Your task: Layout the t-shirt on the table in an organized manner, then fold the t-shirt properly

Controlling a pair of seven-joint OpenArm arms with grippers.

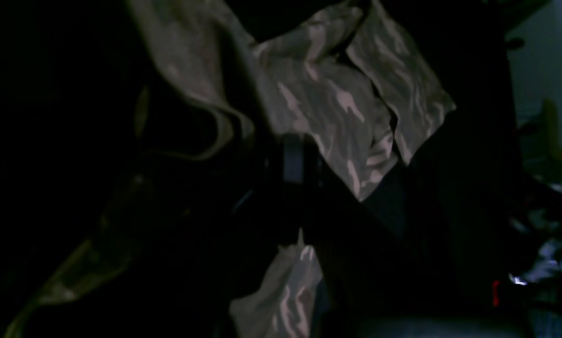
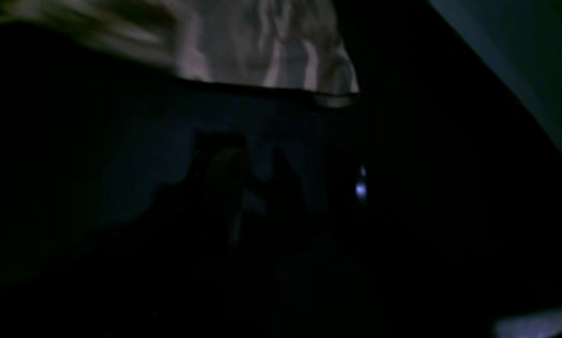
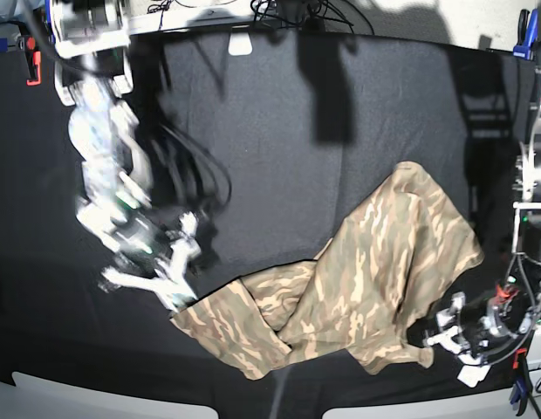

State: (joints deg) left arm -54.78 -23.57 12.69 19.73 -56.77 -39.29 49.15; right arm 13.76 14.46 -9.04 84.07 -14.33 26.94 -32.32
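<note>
**Camouflage shirt bunched on the near half of the worktop, one claw on each end**

Base view, left side: the right claw (image 3: 170, 262), white plastic on a cabled arm, sits at the shirt's left corner. Its jaws look spread, and the pictures do not show cloth caught between them. The right wrist view is very dark; only a straight hem edge of the t-shirt (image 2: 262, 51) shows at the top against black cloth.

Centre: the t-shirt (image 3: 358, 288) lies as an uneven diagonal band, soft and rumpled, printed in tan, cream and olive streaks. A flatter flap lies at its lower left, a thick twisted fold runs through the middle, and a broad rounded lobe lies at its upper right. It rests on the worktop (image 3: 279, 131), which is draped in matte black cloth with faint creases.

Right side: the left claw (image 3: 447, 336) sits at the shirt's lower right corner, jaws closed on the cloth. In the left wrist view, the t-shirt (image 1: 328, 98) hangs in draped angular folds, with a small tuft of it poking up at the claw (image 1: 292, 253).

An orange clamp (image 3: 31, 65) sits at the worktop's far left edge, a blue clamp (image 3: 522, 33) at the far right.
</note>
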